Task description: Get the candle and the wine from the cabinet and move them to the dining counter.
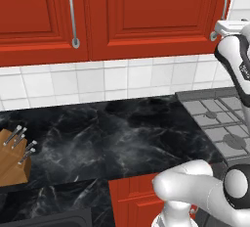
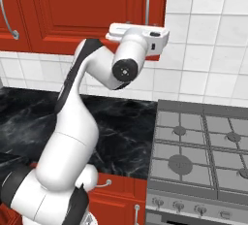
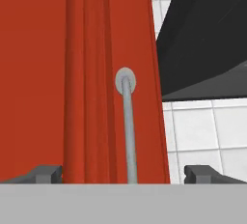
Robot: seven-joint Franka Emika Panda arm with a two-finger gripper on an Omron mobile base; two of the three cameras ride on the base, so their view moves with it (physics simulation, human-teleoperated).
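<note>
With its jaws spread wide, the two-finger gripper [image 3: 123, 172] faces the closed red wooden wall cabinet [image 1: 146, 15], whose long silver bar handle [image 3: 128, 131] runs straight between the fingertips, its long axis lengthwise ahead, the candle and wine presumably shut inside.

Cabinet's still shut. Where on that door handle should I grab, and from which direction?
Take the silver bar handle on the cabinet partway along its straight shaft, below the round mount, coming straight at the door face. The bar runs lengthwise between the open jaws of the gripper, standing off the red panel, so the fingertips can close across it from either side.
</note>
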